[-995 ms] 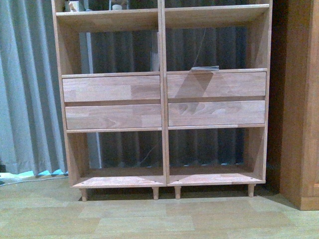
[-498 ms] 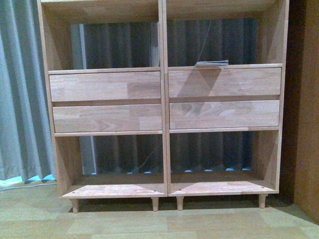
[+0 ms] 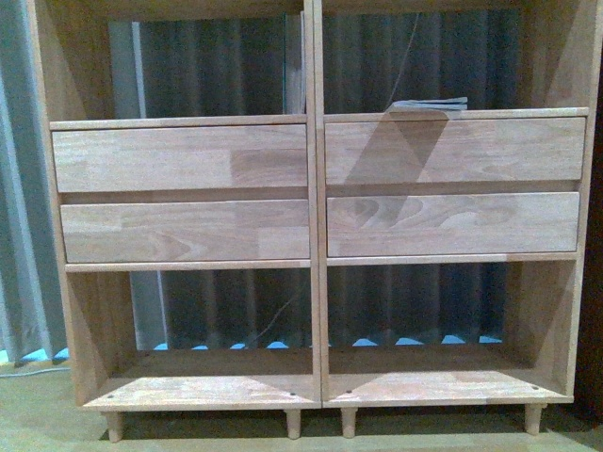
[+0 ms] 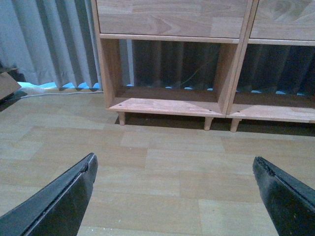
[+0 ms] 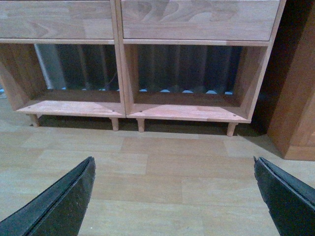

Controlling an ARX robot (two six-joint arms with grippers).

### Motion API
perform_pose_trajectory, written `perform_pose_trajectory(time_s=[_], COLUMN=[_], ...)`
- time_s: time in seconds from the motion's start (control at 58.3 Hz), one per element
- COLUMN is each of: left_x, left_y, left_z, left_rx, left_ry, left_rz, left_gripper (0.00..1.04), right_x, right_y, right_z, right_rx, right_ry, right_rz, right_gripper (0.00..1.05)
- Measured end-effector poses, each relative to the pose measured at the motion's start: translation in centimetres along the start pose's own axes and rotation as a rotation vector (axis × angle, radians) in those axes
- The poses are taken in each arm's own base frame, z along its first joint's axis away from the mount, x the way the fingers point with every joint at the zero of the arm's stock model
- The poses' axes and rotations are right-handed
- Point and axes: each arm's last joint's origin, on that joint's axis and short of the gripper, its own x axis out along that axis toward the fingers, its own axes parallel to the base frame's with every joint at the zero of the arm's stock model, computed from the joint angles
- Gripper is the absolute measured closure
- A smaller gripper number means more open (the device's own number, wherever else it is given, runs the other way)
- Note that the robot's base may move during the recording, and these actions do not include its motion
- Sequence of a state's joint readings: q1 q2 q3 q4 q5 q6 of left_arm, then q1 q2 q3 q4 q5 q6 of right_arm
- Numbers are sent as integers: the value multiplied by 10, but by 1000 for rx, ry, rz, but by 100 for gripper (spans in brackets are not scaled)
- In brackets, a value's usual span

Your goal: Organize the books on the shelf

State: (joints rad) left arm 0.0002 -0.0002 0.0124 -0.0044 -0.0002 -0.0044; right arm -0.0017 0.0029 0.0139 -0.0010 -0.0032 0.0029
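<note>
Wooden shelf (image 3: 316, 235) is looming larger in the front view than a second ago: the robot is closing in. A pale book (image 3: 429, 104) is lying flat above the upper right drawer (image 3: 452, 151), nearer the shelf's middle divider. The left hand (image 4: 173, 160) and right hand (image 5: 173, 160) are gaping wide, holding nothing.

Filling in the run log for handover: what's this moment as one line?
stage: facing shelf | book: flat on board above right drawers | left tool: open, empty | right tool: open, empty

light wood shelf (image 3: 311, 235), grey striped curtain (image 3: 226, 80)
</note>
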Motion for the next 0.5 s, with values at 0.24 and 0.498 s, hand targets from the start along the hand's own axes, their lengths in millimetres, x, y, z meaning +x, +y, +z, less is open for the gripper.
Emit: perform_pose_trajectory(time_s=[0.24,0.498], left_x=[0,0], left_y=[0,0], left_z=[0,0], left_rx=[0,0], left_ry=[0,0], left_rz=[0,0], left_gripper=[7,7], right_x=[0,0], right_y=[0,0], right_z=[0,0], right_rx=[0,0], right_ry=[0,0], right_rz=[-1,-1], right_gripper=[7,7])
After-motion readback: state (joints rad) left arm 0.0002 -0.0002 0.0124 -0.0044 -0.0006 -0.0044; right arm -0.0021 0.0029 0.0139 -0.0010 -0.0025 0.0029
